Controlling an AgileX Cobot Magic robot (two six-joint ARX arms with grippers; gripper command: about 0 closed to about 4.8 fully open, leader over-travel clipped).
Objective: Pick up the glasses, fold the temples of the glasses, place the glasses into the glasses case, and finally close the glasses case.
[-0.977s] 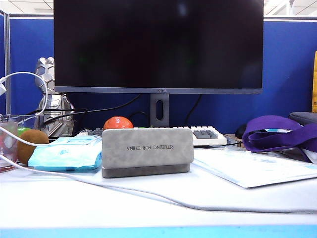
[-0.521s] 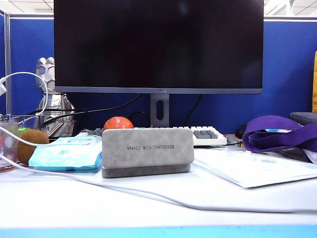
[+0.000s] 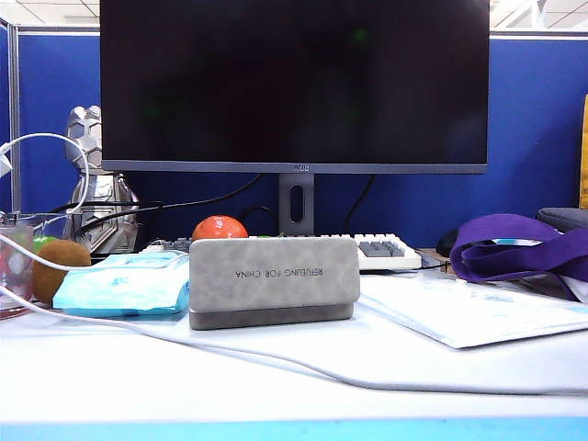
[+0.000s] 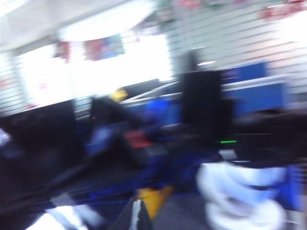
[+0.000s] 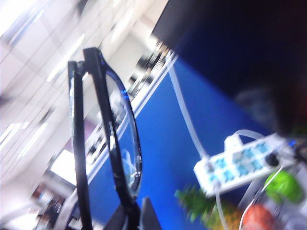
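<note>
Setting: white desk (image 3: 294,377) in a blue-partitioned office, with a dark monitor (image 3: 294,83) standing behind the case.
Case: the grey case (image 3: 274,281) sits mid-desk in front of the monitor stand, its flap up, so it looks open.
Glasses: the glasses (image 5: 108,143) show only in the right wrist view, lifted off the desk against ceiling and partition; one temple (image 5: 79,143) lies close alongside the frame, which suggests it is folded. The other temple I cannot make out.
Right gripper: the right gripper (image 5: 134,215) has its jaws nearly together, clamped on the lower rim of the glasses. It is out of the exterior view.
Left gripper: the left gripper (image 4: 136,218) reads as closed with nothing visibly in it; its view is heavily blurred, aimed at the room and not the desk.
Progress: pick-up looks done and folding at least partly done. Placing the glasses in the case and closing it are left.
Around the case: a blue wipes pack (image 3: 124,285) just beside it on the left, a kiwi (image 3: 60,266) further left, an orange ball (image 3: 219,228) and keyboard (image 3: 386,250) behind, papers (image 3: 469,312) and a purple strap (image 3: 514,246) to the right.
In the way: a white cable (image 3: 276,354) runs across the desk in front of the case and may snag an arm coming in low.
</note>
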